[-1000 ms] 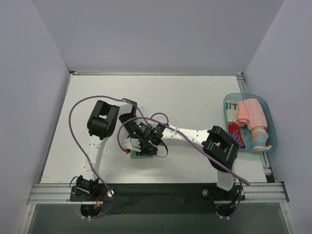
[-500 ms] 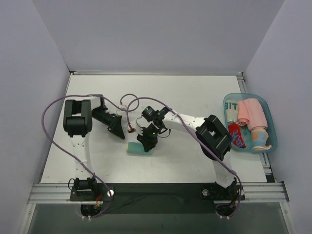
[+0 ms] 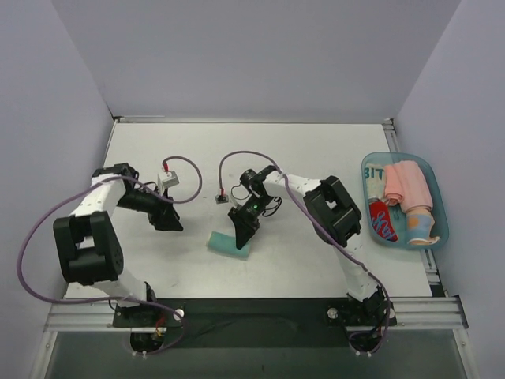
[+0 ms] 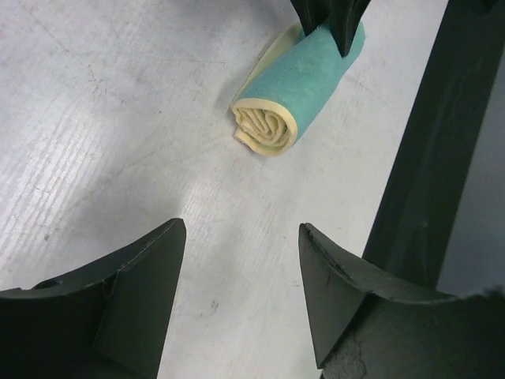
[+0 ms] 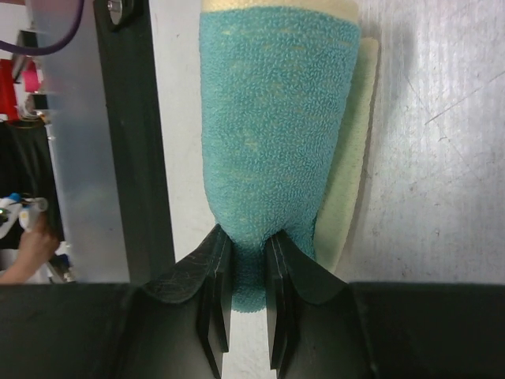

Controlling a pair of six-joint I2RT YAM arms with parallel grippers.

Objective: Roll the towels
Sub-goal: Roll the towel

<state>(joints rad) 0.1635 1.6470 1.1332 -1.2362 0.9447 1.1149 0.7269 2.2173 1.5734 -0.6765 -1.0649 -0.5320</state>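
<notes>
The pale yellow and teal towel (image 3: pixel 227 242) lies rolled on the table in front of the arms. Its spiral end (image 4: pixel 263 131) faces my left wrist camera. My right gripper (image 3: pixel 244 234) is shut on the roll's other end (image 5: pixel 248 268), pinching the teal cloth, and a pale yellow flap (image 5: pixel 352 170) lies flat beside the roll. My left gripper (image 3: pixel 169 223) stands open to the left of the roll, apart from it, with only bare table between its fingers (image 4: pixel 150 260). The red patterned towel (image 3: pixel 383 220) lies rolled in the tray.
A light blue tray (image 3: pixel 439 209) at the right edge holds several rolled towels, among them a pink one (image 3: pixel 407 181). Purple cables loop over both arms. The dark front rail (image 4: pixel 430 150) runs close to the roll. Walls enclose the table on three sides.
My left arm has swung away to the left, letting go of the roll and opening its jaws. The right gripper has stayed shut on the roll.
</notes>
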